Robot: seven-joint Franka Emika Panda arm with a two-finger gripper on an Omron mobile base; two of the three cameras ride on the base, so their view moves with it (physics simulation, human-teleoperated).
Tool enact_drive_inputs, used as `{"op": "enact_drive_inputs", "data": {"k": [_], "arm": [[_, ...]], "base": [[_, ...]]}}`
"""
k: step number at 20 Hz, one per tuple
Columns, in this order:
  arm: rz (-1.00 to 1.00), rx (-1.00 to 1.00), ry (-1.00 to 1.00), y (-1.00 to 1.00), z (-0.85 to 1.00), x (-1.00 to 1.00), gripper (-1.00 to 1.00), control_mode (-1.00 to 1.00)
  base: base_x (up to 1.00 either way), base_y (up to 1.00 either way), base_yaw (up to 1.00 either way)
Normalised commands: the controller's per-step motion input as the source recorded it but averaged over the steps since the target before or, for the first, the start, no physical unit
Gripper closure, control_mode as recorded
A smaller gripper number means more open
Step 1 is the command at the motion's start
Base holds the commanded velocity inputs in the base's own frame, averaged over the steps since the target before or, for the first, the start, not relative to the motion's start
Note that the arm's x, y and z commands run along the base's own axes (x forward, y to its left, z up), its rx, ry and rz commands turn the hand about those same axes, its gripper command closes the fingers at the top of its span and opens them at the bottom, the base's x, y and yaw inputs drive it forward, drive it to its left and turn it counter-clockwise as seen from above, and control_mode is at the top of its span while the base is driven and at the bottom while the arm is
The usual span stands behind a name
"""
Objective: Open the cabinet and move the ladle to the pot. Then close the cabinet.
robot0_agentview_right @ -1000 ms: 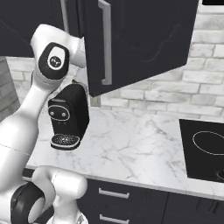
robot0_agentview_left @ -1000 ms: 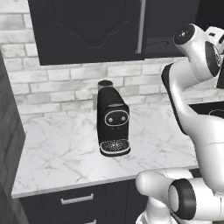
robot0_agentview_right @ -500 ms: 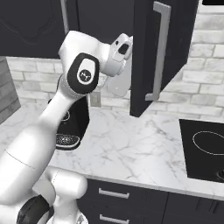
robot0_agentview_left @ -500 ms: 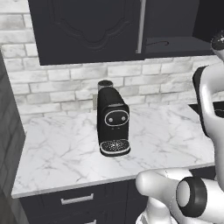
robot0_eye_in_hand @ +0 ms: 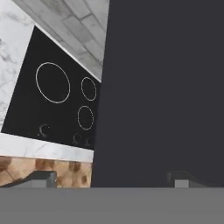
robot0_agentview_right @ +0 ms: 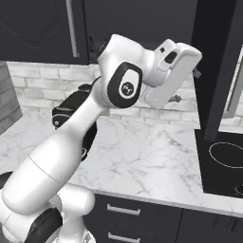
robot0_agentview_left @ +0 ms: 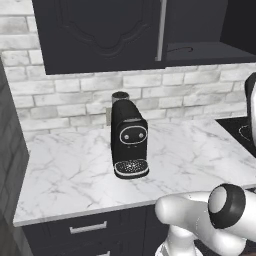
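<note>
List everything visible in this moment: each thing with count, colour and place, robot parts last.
cabinet: 1, black, on the wall above the counter; left door shut, right door swung open
cabinet handles: long silver bars, one on each door
ladle: 1, dark, lying on the open cabinet's shelf
coffee machine: 1, black, on the counter by the brick wall
counter: 1, white marble
backsplash: pale grey brick
cooktop: 1, black with white rings, right end of the counter
base drawers: black, short silver handles, below the counter
arm: 1, white with dark joints
tool: 1, dark fingertips either side of the open door's edge
</note>
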Motion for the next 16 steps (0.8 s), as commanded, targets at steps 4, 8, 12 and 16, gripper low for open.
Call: {"op": "enact_drive_inputs", "data": {"k": [4,8,12,16], "arm": [[0.04,0.02,-0.04,0.35,-0.02,-0.28,-1.0,-1.0],[0.02,0.01,-0.21,0.96,-0.07,-0.02,-1.0,-1.0],[0.09,0.0,-0.31,1.0,0.0,0.01,-1.0,-1.0],[0.15,0.03,-0.33,0.99,0.0,0.0,-1.0,-1.0]], "base": [[0.0,0.0,0.0],[0.0,0.0,0.0],[0.0,0.0,0.0],[0.0,0.0,0.0]]}}
